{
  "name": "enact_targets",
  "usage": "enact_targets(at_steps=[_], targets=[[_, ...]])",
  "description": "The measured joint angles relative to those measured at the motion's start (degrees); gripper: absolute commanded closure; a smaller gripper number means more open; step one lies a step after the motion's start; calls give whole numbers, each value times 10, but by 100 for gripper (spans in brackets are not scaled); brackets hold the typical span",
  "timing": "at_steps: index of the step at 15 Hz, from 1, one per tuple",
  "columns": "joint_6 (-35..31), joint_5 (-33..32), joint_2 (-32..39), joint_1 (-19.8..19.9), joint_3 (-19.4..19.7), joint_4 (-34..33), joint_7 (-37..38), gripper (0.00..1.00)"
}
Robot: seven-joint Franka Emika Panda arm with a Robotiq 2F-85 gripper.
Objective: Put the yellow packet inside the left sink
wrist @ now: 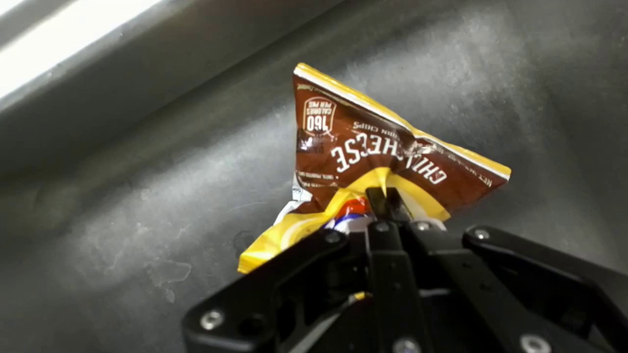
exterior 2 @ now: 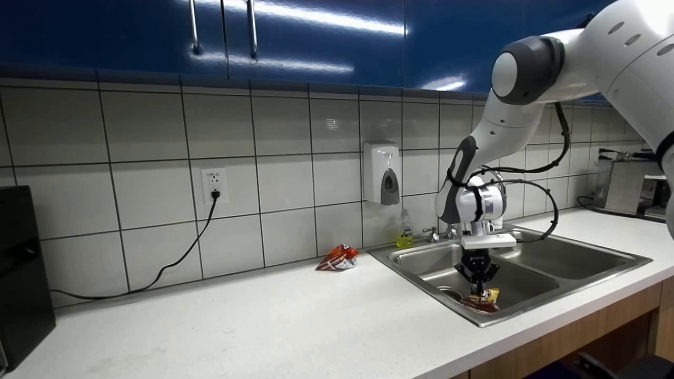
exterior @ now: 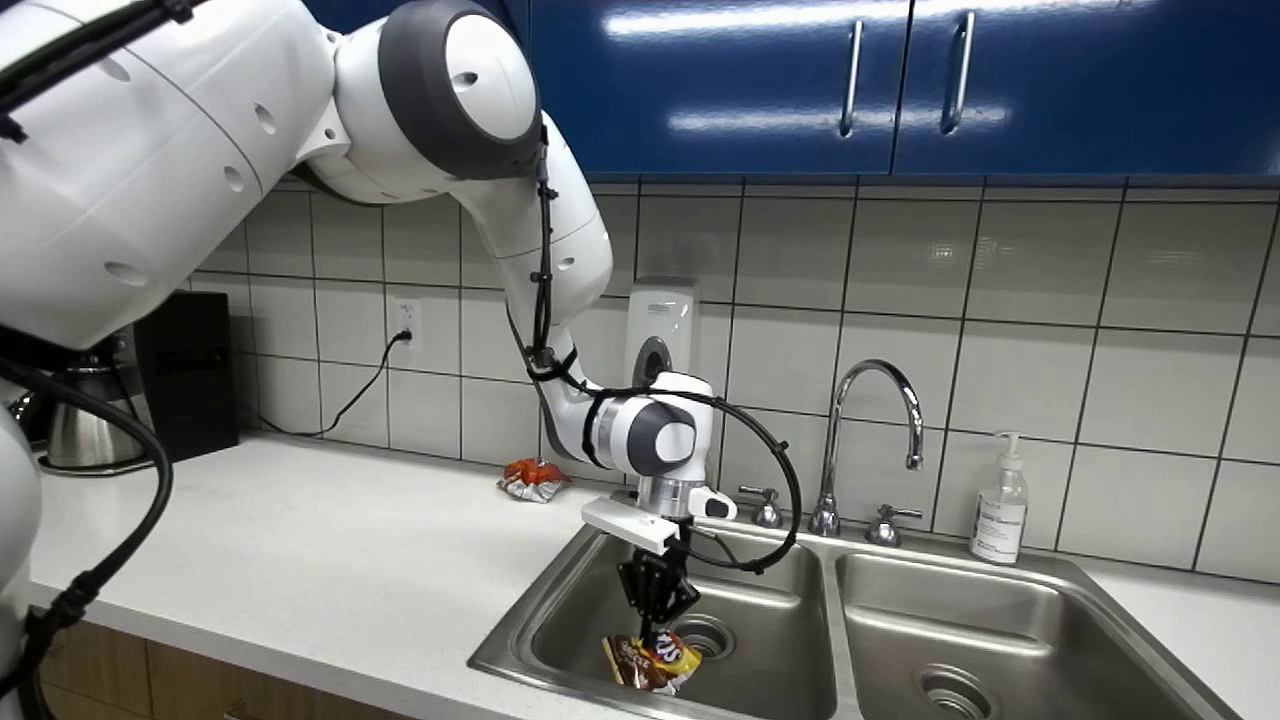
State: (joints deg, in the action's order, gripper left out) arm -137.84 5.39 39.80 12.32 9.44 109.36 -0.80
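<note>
- End effector [wrist: 386,198]: narrow, pinching the packet [exterior: 640,668].
- Packet: in the left sink [exterior: 775,655]; long axis roughly sideways in an exterior view, brown end [exterior: 627,660] left, yellow end [exterior: 685,660] right.
- Drain [exterior: 712,634]: just beyond.
- Red bag [exterior: 533,480]: farther back, on the bench [exterior: 300,540].

The arm [exterior: 560,225] is glossy white, its rounded segments [exterior: 110,190] dotted with oval recesses [exterior: 126,272]; one thick joint [exterior: 415,90] is banded dark grey around a white disc [exterior: 503,70]. Black cables [exterior: 85,49] run along it, cinched by black straps [exterior 2: 478,205]. Beneath a silver collar [exterior: 663,497] sits a white bar [exterior: 630,525]; the gripper [wrist: 386,198] is black, its slim links [wrist: 294,269] set with silvery screws [wrist: 212,319].
</note>
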Motion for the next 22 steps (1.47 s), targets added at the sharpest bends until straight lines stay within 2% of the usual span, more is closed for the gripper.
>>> enact_targets(at_steps=[1,2,11,13,17,22], targets=[[0,0,1,0,0,-1,0,88],[0,0,3,-1,0,-1,0,72],[-1,0,-11,-7,-4,-5,0,5],[-1,0,-33,-12,-8,-1,1,0],[0,0,-94,-28,-15,26,2,0],[12,-1,-174,-61,-24,91,2,0]])
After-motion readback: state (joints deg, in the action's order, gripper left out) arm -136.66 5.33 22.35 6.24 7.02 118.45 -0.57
